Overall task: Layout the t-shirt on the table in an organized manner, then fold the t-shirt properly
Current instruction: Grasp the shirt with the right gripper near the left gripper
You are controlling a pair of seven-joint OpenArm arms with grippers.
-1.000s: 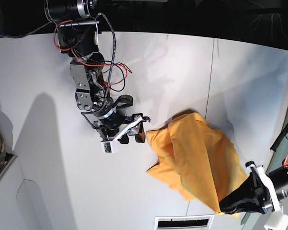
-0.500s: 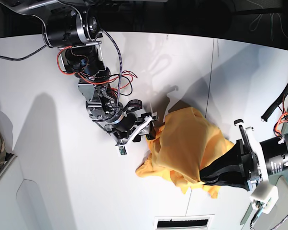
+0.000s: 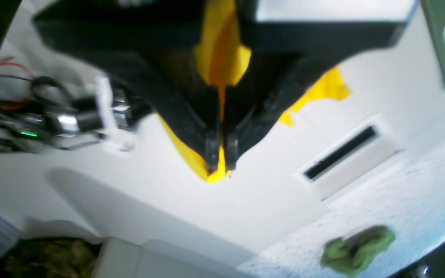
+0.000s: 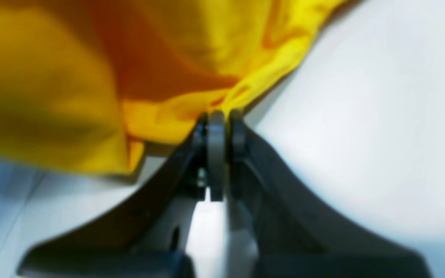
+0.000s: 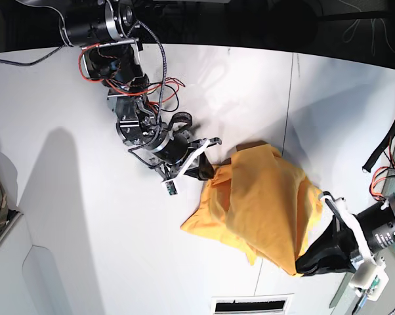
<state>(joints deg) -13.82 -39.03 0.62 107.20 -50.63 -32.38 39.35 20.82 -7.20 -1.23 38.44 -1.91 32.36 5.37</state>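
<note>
T-shirt [image 5: 263, 203], bunched on white surface [image 5: 66, 197]: layout step; right claw [image 5: 209, 172] and left claw [image 5: 302, 268] each clenched on an edge; next, draw apart to flatten.

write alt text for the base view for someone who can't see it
Seen from above, a crumpled orange-yellow t-shirt lies on a white table, pinched at opposite edges by two robot arms. The right gripper is shut on the shirt's left edge in this view, and the left gripper is shut on its lower-right corner.
</note>
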